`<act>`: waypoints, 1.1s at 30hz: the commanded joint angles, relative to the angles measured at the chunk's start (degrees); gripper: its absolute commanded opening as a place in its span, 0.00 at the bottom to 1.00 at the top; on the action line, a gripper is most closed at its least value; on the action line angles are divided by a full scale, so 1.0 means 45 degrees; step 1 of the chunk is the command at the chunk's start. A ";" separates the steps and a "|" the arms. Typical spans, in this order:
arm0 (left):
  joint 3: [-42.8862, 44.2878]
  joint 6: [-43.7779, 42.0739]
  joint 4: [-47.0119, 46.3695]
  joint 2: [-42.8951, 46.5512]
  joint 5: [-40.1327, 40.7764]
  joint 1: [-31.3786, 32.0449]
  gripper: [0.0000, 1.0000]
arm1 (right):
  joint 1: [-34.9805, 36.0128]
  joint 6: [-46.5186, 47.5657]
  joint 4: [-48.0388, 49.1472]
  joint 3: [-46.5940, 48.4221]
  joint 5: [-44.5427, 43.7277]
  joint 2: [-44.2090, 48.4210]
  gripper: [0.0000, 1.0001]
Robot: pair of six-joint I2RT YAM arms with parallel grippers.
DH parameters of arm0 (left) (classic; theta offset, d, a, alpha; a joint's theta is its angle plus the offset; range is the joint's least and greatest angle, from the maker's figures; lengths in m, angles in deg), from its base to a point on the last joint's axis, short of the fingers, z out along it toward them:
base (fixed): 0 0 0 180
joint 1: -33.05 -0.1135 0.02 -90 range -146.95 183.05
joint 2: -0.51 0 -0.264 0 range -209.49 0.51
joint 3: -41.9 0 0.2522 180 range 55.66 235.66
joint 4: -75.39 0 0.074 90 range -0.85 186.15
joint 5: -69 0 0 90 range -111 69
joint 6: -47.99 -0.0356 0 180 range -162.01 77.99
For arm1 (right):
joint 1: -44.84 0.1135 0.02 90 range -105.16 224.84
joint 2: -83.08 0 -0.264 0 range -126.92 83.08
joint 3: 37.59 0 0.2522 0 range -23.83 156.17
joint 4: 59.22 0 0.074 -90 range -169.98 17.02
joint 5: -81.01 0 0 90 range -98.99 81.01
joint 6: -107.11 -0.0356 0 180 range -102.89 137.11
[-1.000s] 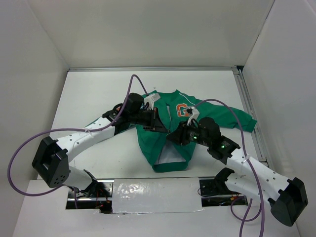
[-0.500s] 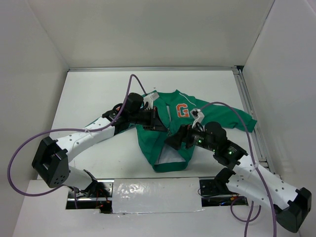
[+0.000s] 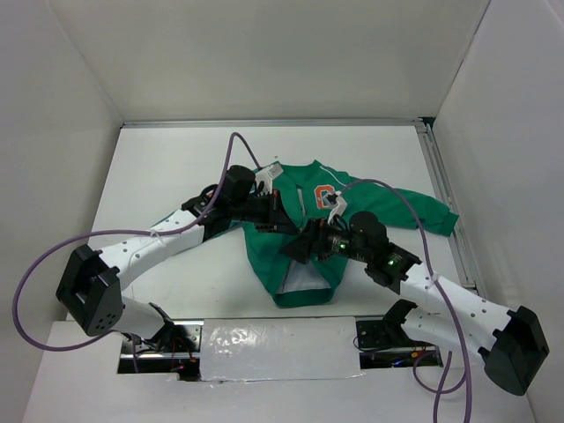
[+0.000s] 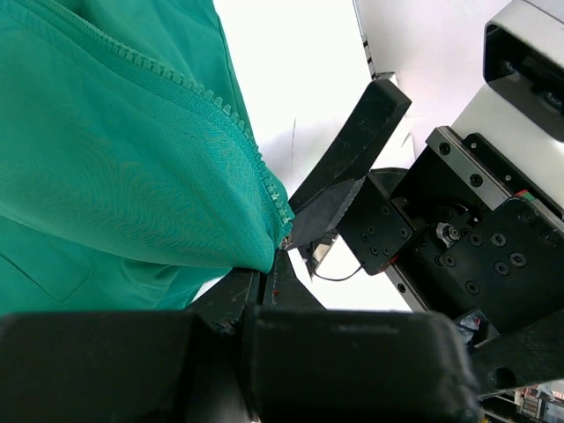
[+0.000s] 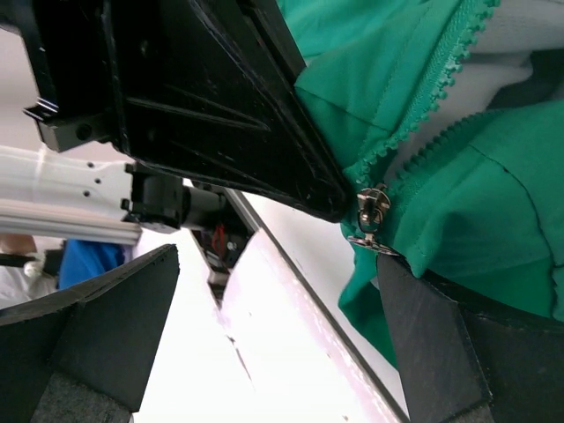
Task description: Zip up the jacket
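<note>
1. The jacket is lying in the middle of the tabletop, hem toward the near edge.
2. Our left tool is clamping its fabric beside the zipper teeth.
3. Our right tool, fingers apart, is framing the slider; we are advising a square, centred close.

The right gripper shifted slightly leftward over the front of the jacket. The right arm shifted slightly out toward the near edge, then came back in behind it.
</note>
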 commanded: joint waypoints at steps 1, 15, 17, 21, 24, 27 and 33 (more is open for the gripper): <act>0.0060 0.0263 -0.0881 0.0571 -0.0183 -0.0078 0.00 | -0.0011 -0.0548 0.1813 -0.0298 -0.0212 0.0021 1.00; -0.0175 0.0341 -0.0979 0.0708 -0.0437 -0.0176 0.00 | -0.0597 -0.0823 0.2516 -0.0943 -0.0428 0.0821 1.00; -0.0155 0.0341 -0.0921 0.0572 -0.0359 -0.0195 0.00 | -0.0617 -0.0784 0.2595 -0.0943 -0.0291 0.1133 1.00; -0.0271 0.0419 -0.0939 0.0454 -0.0358 -0.0195 0.00 | -0.0617 -0.0823 0.2575 -0.1041 -0.0564 0.1661 0.99; -0.0311 0.0419 -0.0940 0.0415 -0.0281 -0.0215 0.00 | -0.0676 -0.0862 0.2497 -0.1021 -0.0409 0.1799 0.98; -0.0292 0.0419 -0.0940 0.0434 -0.0280 -0.0215 0.00 | -0.0695 -0.0882 0.2516 -0.1041 -0.0233 0.1760 0.94; -0.0311 0.0400 -0.0940 0.0473 -0.0202 -0.0215 0.00 | -0.0715 -0.0902 0.2517 -0.1002 -0.0310 0.1526 0.79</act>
